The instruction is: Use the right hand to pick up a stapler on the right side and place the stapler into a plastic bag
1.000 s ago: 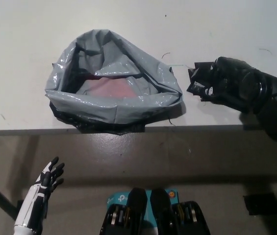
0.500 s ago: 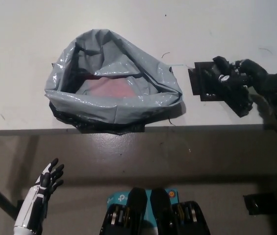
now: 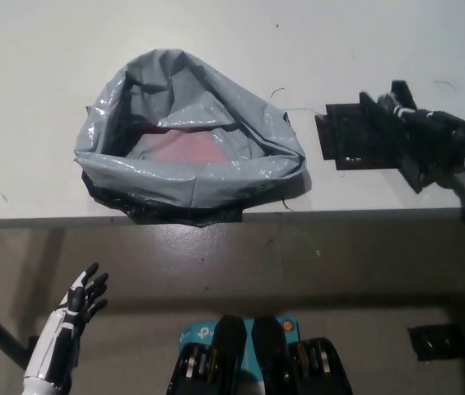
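**Right hand drawn back with the stapler in its grasp**

1. Left hand [image 3: 82, 300]. It rests at the lower left, below the tabletop [image 3: 43, 66] edge, with its fingers spread and holding nothing. I see no change from a second ago, and it takes no part in this step.

2. Plastic bag [image 3: 191, 183]. It lies near the front edge of the tabletop with its mouth open upward and its rim crumpled but standing. It has not shifted. The stapler is not in it.

3. Stapler [image 3: 351, 136]. It is in the right hand, tilted and raised above the tabletop; what lies flat just right of the bag, clear of the rim, in the same place as before, is a black patch. What has changed is how much of the patch shows. A second ago the right hand covered most of it; now the patch's left part is in plain view.

4. Right hand [image 3: 425, 148]. Over the last second it has moved rightward and now holds the stapler, overlapping the patch's right end. With black on black, I cannot tell just how the fingers are closed on the stapler.

Meaning for the task: in my judgement the pickup is under way, since the stapler has left the tabletop. The hand has the stapler in its grasp and is lifting it. I would confirm the grip before commanding the carry. The carry leftward to the bag mouth is short.
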